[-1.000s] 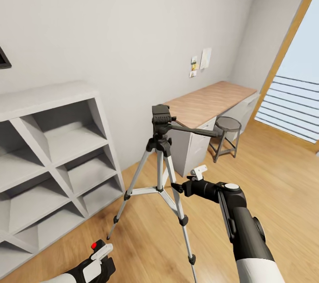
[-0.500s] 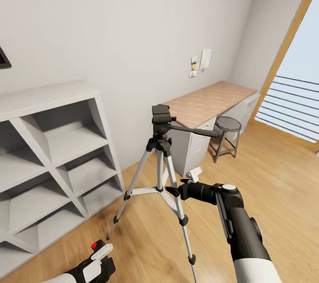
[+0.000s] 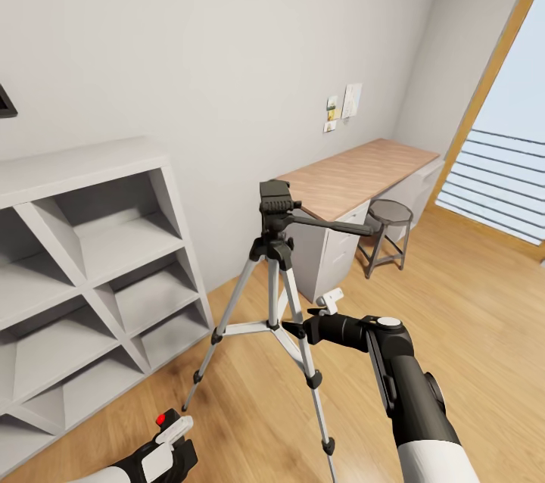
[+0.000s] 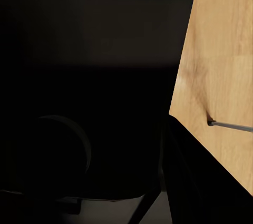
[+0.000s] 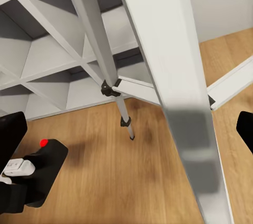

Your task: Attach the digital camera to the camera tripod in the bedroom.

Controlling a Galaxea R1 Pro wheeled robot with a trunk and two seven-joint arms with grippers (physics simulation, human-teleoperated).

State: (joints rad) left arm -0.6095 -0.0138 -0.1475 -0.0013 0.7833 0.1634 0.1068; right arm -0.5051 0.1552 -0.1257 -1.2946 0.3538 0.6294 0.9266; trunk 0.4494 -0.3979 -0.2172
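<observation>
Black digital camera (image 3: 168,444) sits clamped in left jaws; right jaws' state unclear beside camera tripod (image 3: 274,271).

Left claw (image 3: 168,445) low at the head view's lower edge, black fingers closed around the digital camera (image 3: 161,422); right arm extended forward, right claw (image 3: 303,328) level, jaws spread about a leg of the camera tripod (image 3: 274,271).

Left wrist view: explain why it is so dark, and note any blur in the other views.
Left wrist view: a black shape close to the lens blocks nearly everything, leaving one lit wedge of floor. Right wrist view: the nearest leg of the camera tripod is soft and out of focus, while the digital camera looks sharp. Head view: evenly lit, crisp.
</observation>
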